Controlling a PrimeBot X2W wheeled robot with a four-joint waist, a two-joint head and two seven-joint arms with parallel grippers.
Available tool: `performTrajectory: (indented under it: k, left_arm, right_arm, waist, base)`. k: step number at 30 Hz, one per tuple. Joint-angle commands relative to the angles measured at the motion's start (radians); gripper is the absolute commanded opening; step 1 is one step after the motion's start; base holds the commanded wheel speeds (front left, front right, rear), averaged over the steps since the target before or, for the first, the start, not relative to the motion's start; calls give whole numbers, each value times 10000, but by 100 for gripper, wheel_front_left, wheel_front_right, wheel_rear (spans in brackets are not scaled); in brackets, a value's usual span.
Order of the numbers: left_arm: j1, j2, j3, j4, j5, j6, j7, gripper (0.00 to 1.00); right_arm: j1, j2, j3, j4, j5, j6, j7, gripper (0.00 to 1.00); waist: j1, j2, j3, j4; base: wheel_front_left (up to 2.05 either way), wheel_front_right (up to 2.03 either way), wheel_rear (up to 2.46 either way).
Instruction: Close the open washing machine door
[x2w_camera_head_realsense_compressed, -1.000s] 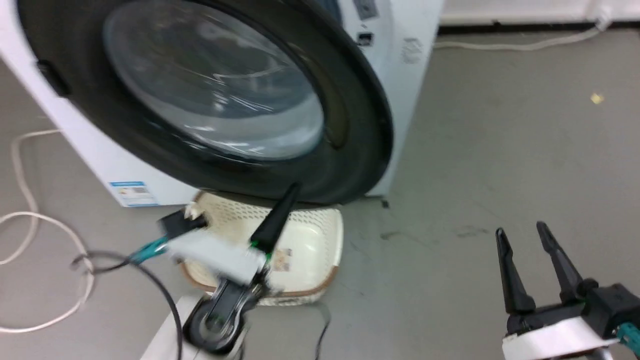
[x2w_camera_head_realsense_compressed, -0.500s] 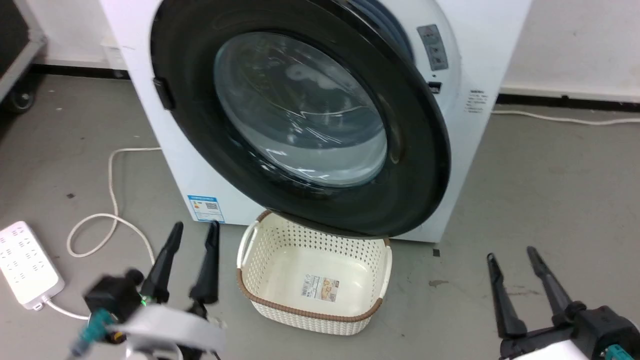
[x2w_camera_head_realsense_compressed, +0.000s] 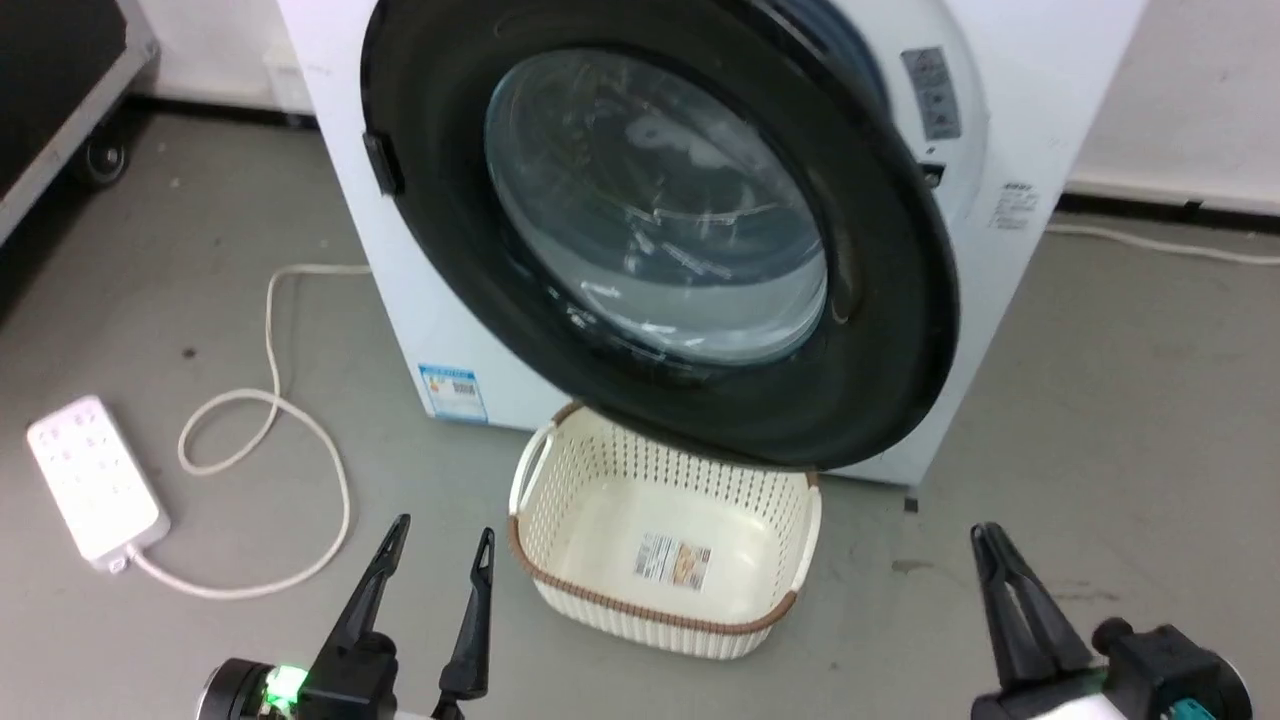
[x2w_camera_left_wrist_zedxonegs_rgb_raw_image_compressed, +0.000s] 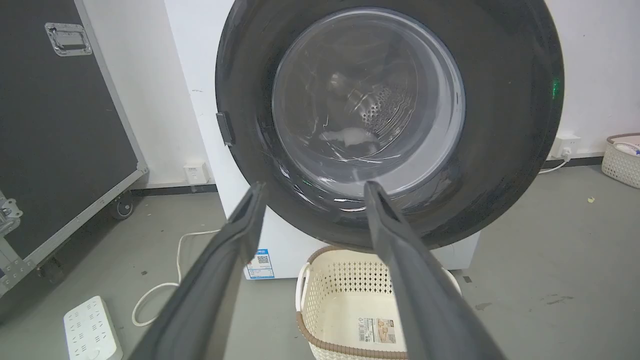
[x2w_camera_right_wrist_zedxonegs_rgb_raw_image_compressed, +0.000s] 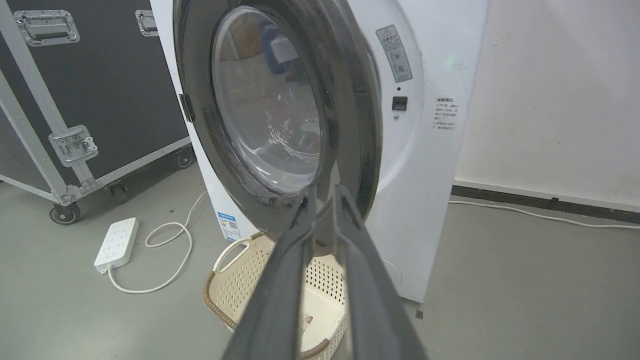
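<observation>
The washing machine door (x2w_camera_head_realsense_compressed: 880, 250) is a big round black-rimmed disc with a bulging clear glass window (x2w_camera_head_realsense_compressed: 650, 200). It stands swung partway out from the white washing machine (x2w_camera_head_realsense_compressed: 1010, 110), hinged on its left side. The door (x2w_camera_left_wrist_zedxonegs_rgb_raw_image_compressed: 505, 100) faces my left wrist view nearly head-on, and its edge (x2w_camera_right_wrist_zedxonegs_rgb_raw_image_compressed: 350, 100) stands off the machine front in the right wrist view. My left gripper (x2w_camera_head_realsense_compressed: 443, 535) is open, low and in front of the door, touching nothing. My right gripper (x2w_camera_head_realsense_compressed: 990, 535) is low at the right, its fingers (x2w_camera_right_wrist_zedxonegs_rgb_raw_image_compressed: 295, 240) nearly together with nothing between them.
A cream perforated basket (x2w_camera_head_realsense_compressed: 640, 603) sits on the floor right under the door. A white power strip (x2w_camera_head_realsense_compressed: 95, 480) and its looped cable (x2w_camera_head_realsense_compressed: 270, 400) lie at the left. A black wheeled flight case (x2w_camera_left_wrist_zedxonegs_rgb_raw_image_compressed: 50, 125) stands left of the machine. Grey floor lies open at the right.
The head camera has shifted, so the machine sits differently in frame. My left gripper settled at the lower left, fingers up. The right gripper's fingers have drawn together.
</observation>
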Motion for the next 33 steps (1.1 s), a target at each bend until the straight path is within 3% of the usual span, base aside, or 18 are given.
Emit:
performTrajectory:
  k: [1,10,11,12,20,27,33]
  left_arm:
    - [-168,-57,26,-34,129,-90,-52,100]
    - [-1080,-484,-18,-181,328,-276,-52,100]
    - [-1080,-484,-18,-181,328,-276,-52,100]
    - [-1266,-587,-67,-214,365,-305,-52,100]
    - [-1887,-869,-258,-166,454,-399,-53,100]
    - [-2140,-1003,-332,-198,469,-390,-53,100]
    - [-2292,-1070,-318,-265,484,-368,-53,100]
  right_arm:
    - [-293,-222,251,-80,33,8,-46,0]
    - [-3067,-2291,1957,552,1125,8,457,0]
    - [-3067,-2291,1957,552,1125,8,457,0]
    - [-3845,-2824,2188,867,1472,8,700,0]
    - [-6499,-4226,2257,2462,2908,8,1167,0]
    - [-7997,-4642,2042,3684,3455,8,1379,0]
    - [-9290,-4575,1654,4901,3633,8,1586,0]
  waist:
    - [1,0,445,204]
    - [1,0,2143,753]
    - [1,0,2143,753]
    - [1,0,2491,880]
    - [1,0,3357,1325]
    - [1,0,3681,1512]
    - [1,0,3930,1560]
  base:
    - [0,0,0]
    - [0,0,0]
    - [0,0,0]
    - [0,0,0]
    - [0,0,0]
    - [0,0,0]
    - [0,0,0]
